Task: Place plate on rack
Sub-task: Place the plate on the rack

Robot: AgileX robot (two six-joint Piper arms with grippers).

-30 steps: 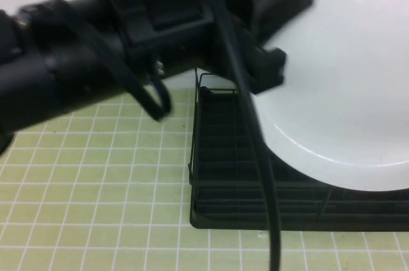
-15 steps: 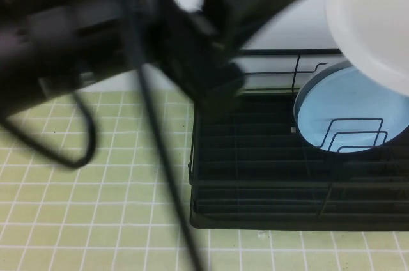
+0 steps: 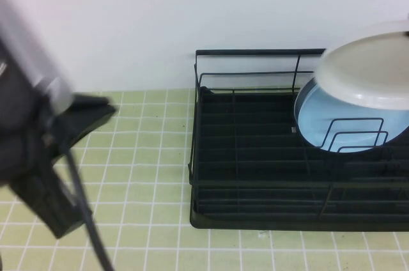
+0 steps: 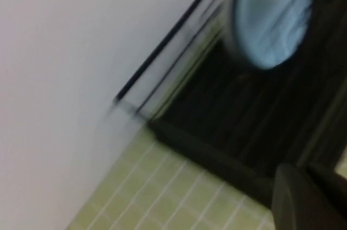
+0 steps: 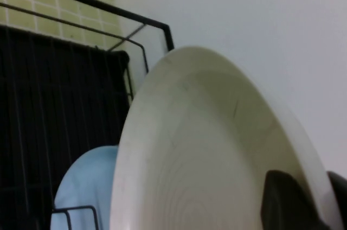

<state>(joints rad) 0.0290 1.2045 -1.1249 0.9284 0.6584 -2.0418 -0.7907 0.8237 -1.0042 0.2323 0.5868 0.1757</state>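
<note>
The white plate (image 3: 367, 73) hangs over the back right part of the black wire rack (image 3: 255, 52), just above a light blue plate (image 3: 345, 117) that stands in the rack's dividers. In the right wrist view my right gripper (image 5: 323, 195) is shut on the white plate's (image 5: 200, 148) rim; this gripper is out of the high view. My left gripper (image 3: 92, 112) is blurred, over the green mat to the left of the rack, and holds nothing that I can see. The left wrist view shows the rack's corner (image 4: 179, 132) and the blue plate (image 4: 271, 29).
A white wall rises right behind the rack. The green gridded mat (image 3: 140, 156) lies to the left of and in front of the rack. My left arm and its cable (image 3: 89, 232) cover the mat's left side.
My left arm has swung from above the rack down to the left side of the mat. The white plate has moved right and back, over the blue plate.
</note>
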